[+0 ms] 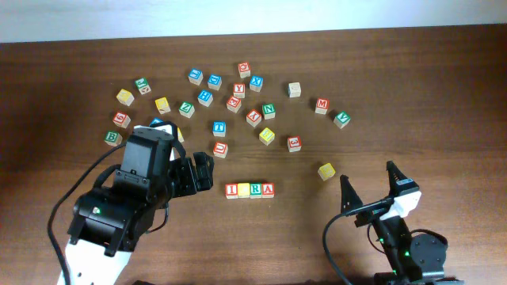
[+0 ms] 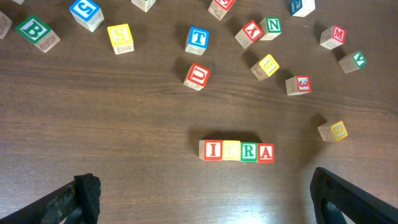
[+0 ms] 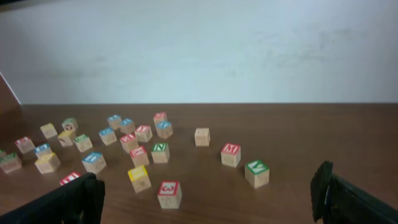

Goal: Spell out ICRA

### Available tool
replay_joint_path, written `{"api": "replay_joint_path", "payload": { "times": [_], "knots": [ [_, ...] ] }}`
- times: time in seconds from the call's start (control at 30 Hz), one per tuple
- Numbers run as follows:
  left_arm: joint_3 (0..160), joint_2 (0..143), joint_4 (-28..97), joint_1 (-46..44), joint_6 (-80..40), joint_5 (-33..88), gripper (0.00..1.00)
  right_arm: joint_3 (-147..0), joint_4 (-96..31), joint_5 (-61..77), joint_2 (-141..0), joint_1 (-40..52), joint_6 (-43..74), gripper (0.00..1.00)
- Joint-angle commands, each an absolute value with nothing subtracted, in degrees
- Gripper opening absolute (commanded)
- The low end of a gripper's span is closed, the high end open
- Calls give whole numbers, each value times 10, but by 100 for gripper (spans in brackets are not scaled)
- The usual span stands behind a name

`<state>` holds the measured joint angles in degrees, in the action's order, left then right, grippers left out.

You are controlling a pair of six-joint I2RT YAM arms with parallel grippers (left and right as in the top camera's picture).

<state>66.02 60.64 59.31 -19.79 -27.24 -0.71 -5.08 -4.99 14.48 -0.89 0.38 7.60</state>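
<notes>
Four letter blocks stand touching in a row at the table's middle: red I, yellow C, green R, red A. My left gripper hovers just left of the row, open, with bare wood between its fingers. My right gripper is raised at the front right, open and holding nothing.
Many loose letter blocks lie scattered across the far half of the table, among them a blue T, a red U, a red 3, a yellow block near the right gripper and a green B.
</notes>
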Motion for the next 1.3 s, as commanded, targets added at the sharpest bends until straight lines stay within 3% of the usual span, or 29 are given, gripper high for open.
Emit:
{"api": "replay_joint_path", "payload": {
  "times": [0.0, 0.53, 0.8, 1.27],
  "knots": [
    [666, 607, 593, -196, -272, -13, 99, -3, -7, 143, -2, 0, 72, 98],
    [666, 607, 593, -196, -272, -13, 99, -3, -41, 83, -2, 0, 44, 98],
    [666, 607, 593, -196, -272, -13, 99, -3, -41, 92, -2, 2, -28, 98],
    [666, 607, 593, -196, -272, -13, 99, -3, -41, 84, -2, 15, -6, 98]
  ]
}}
